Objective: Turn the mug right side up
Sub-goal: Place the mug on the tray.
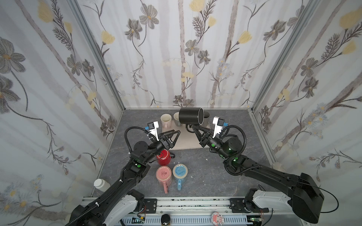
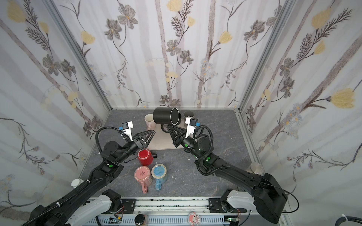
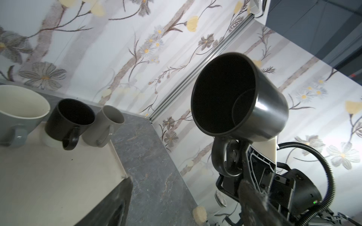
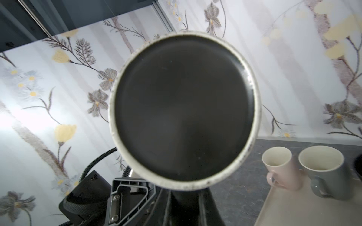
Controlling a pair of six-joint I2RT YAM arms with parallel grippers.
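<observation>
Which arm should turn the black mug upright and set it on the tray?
Right. The right gripper grips the black mug by its handle, lifted on its side above the tray. The left gripper hangs open, holding nothing.

Grey marbled tabletop (image 1: 215, 176), floral wallpaper (image 1: 176, 49) on three sides. Beige mat (image 1: 186, 140) at back centre. Upright along its far edge: cream-lined mug (image 1: 166, 119), grey-blue mug (image 4: 323, 172), upright black mug (image 3: 70, 121), light grey mug (image 3: 106, 125). In front of mat: red mug (image 1: 164, 157), orientation unclear. Nearer the front: pink mug (image 1: 164, 174) and blue mug (image 1: 179, 172), base-up, just beside each other, handles toward front. White bottle (image 1: 100, 185) at left table edge.
</observation>
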